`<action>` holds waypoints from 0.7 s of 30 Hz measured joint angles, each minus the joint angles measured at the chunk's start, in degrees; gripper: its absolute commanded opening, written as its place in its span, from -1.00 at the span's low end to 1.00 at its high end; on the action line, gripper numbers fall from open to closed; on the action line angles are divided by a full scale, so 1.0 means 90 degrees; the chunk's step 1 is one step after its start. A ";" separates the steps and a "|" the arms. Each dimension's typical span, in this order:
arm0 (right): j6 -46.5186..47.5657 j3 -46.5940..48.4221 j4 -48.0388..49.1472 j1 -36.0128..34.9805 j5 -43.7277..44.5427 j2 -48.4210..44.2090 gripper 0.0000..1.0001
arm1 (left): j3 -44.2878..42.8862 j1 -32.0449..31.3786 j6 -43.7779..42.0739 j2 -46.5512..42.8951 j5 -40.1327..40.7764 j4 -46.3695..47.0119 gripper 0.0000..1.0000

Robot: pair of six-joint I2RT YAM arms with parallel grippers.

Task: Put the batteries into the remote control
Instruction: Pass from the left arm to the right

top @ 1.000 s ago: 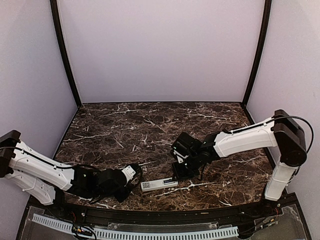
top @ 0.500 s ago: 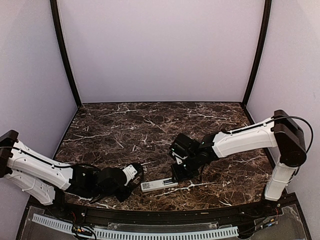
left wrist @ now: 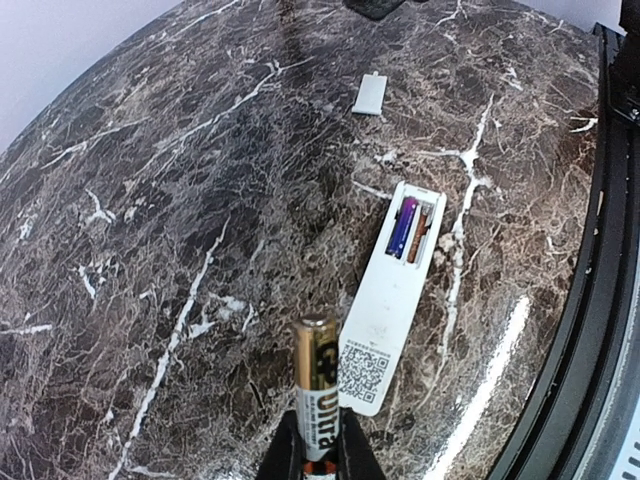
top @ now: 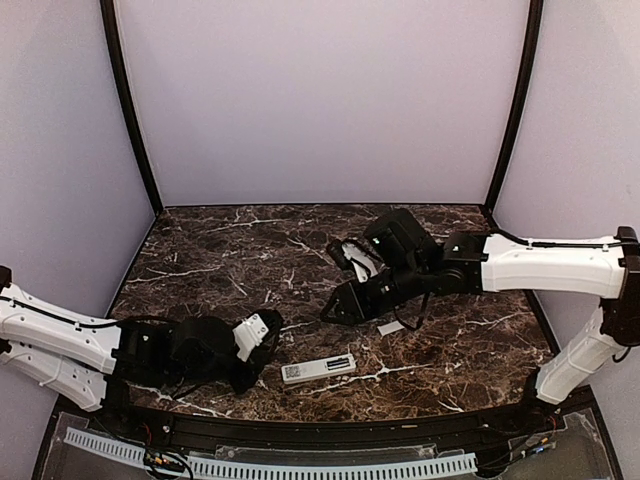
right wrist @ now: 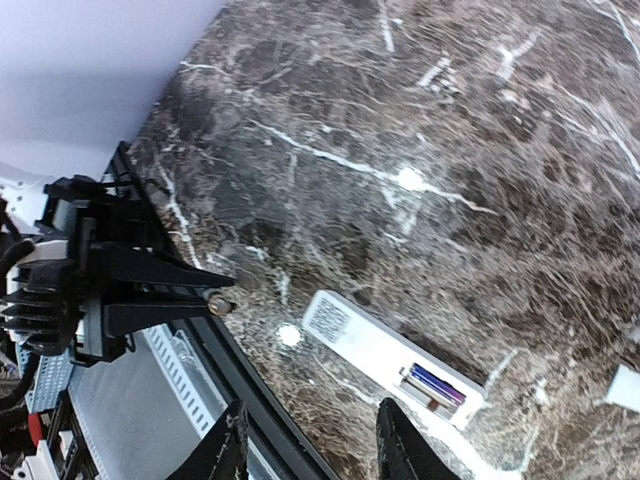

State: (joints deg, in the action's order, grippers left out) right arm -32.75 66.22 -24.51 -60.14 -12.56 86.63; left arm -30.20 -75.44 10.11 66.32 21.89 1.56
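Remote control lying label side up on the marble table near its front edge, between the two arms, with the battery compartment uncovered. One bluish battery sits in a slot; the slot beside it appears brownish. Left gripper is clamped on a gold-and-black battery, whose free end points toward the remote's labelled end, just apart from it. Right gripper hangs above the table farther back, jaws spread and holding nothing. A small white cover lies on the marble behind the remote.

"Ultra" on batt, QR on remote
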 measured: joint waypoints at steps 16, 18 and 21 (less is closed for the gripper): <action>0.0061 0.0260 0.1785 -0.0253 -0.1868 0.1073 -0.38 | -0.0330 -0.0012 -0.0597 -0.0226 -0.0197 -0.0002 -1.00; 0.0053 0.0262 0.1841 -0.0279 -0.1979 0.1103 -0.44 | -0.0330 -0.0012 -0.0607 -0.0274 -0.0197 -0.0002 -1.00; 0.0015 0.0262 0.1914 -0.0287 -0.2074 0.1105 -0.52 | -0.0330 -0.0012 -0.0627 -0.0330 -0.0197 0.0002 -1.00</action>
State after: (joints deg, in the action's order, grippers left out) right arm -32.62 68.58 -7.29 -62.72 -31.22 96.57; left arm -33.17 -75.55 4.47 63.35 20.12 1.58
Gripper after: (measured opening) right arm 0.273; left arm 0.076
